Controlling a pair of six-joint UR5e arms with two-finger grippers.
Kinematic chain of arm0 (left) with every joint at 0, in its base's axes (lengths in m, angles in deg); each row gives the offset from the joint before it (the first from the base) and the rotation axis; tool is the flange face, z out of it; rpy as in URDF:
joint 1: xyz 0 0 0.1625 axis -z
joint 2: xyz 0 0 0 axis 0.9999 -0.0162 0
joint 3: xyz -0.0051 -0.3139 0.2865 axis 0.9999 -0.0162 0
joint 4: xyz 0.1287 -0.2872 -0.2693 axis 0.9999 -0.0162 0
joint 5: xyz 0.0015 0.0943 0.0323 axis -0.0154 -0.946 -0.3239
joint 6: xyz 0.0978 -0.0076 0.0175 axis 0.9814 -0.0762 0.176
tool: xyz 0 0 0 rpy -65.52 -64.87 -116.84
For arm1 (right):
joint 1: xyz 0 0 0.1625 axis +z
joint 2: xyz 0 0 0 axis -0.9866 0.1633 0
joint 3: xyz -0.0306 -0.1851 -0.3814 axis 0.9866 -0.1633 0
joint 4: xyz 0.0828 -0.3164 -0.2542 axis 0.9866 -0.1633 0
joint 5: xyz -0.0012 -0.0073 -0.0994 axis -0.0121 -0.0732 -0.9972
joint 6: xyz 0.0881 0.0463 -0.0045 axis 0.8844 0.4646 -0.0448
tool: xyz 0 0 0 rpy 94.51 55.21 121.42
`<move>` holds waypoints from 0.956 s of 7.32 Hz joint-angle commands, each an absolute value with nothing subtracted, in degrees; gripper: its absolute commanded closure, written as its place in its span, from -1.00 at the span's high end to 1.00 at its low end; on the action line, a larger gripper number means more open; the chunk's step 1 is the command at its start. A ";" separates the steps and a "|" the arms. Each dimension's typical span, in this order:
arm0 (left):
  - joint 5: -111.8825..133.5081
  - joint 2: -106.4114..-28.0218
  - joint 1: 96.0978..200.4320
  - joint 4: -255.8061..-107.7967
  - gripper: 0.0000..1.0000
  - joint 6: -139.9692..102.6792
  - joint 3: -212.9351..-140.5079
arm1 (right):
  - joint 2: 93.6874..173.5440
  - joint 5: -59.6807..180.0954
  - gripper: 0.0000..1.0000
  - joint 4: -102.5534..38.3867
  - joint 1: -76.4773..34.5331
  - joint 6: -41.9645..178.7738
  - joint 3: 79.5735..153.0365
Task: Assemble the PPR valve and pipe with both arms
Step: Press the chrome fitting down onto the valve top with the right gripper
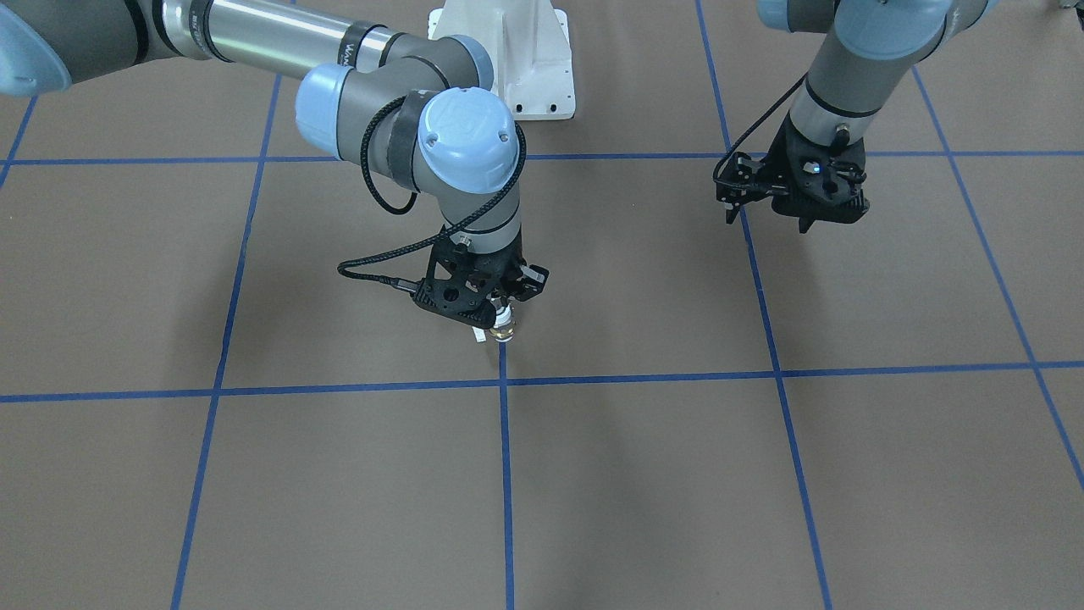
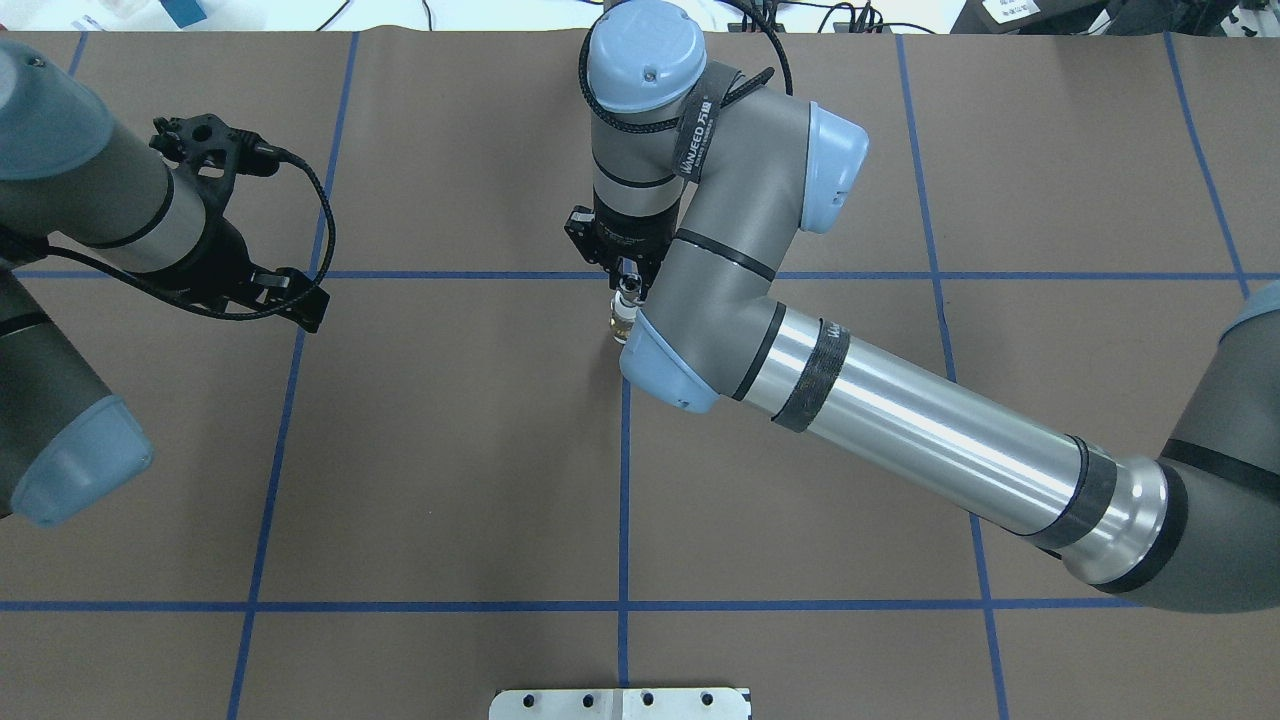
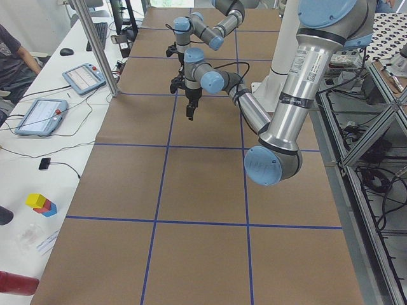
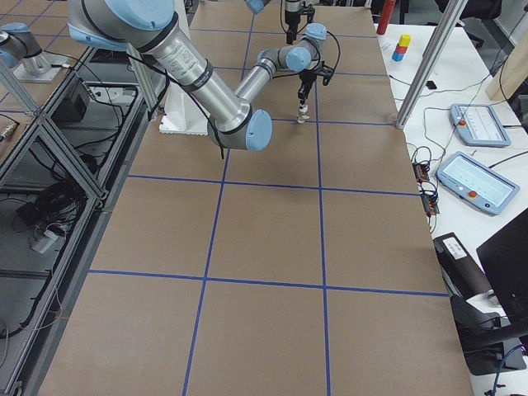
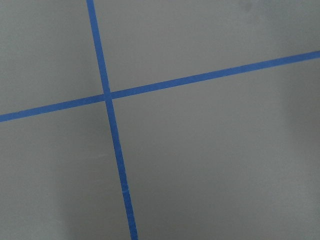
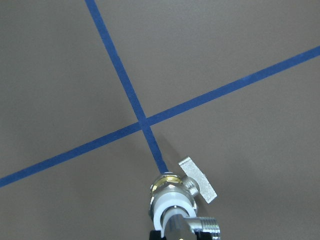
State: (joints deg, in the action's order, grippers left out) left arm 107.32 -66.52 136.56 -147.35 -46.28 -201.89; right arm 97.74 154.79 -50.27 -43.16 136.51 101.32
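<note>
My right gripper [image 1: 501, 313] points down over the middle of the table and is opening on the joined parts. The PPR valve [image 6: 172, 192], with its white ring, brass end and small lever [image 6: 199, 179], hangs below the fingers. The silver pipe [image 6: 192, 227] sits at its upper end against the gripper. The valve also shows in the front view [image 1: 505, 329] and the overhead view [image 2: 624, 318], low over a blue tape line. My left gripper [image 1: 800, 207] hangs empty and apart, above a tape crossing [image 5: 107, 95]. Its jaws are wide open.
The brown table cover carries a grid of blue tape lines [image 1: 504, 474]. The white pedestal base [image 1: 529, 59] stands at the robot's side. Tablets [image 4: 474, 124] and coloured blocks [image 4: 402, 45] lie on the side benches. A person [image 3: 16, 60] sits beside the table.
</note>
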 commanded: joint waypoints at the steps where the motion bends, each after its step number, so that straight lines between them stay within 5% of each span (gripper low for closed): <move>1: 107.32 -66.52 136.62 -147.35 1.00 -46.28 -202.12 | 97.73 154.78 0.52 -50.26 -43.16 136.63 101.27; 2: 107.32 -66.52 136.62 -147.26 1.00 -46.36 -202.29 | 97.73 154.78 0.54 -50.26 -43.16 136.63 101.27; 3: 107.58 -66.52 136.62 -147.26 1.00 -46.37 -202.30 | 97.56 154.78 0.98 -50.26 -43.16 136.72 101.36; 5: 107.93 -66.52 136.53 -147.26 1.00 -46.45 -202.82 | 97.30 154.96 0.99 -50.26 -42.73 136.72 102.49; 7: 108.19 -66.43 136.88 -147.26 1.00 -46.28 -203.17 | 105.49 158.11 1.00 -50.87 -39.67 135.93 114.89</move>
State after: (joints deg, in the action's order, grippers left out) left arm 107.99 -66.49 136.66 -147.26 -46.41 -202.99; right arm 99.92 156.36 -50.56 -41.53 136.45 107.07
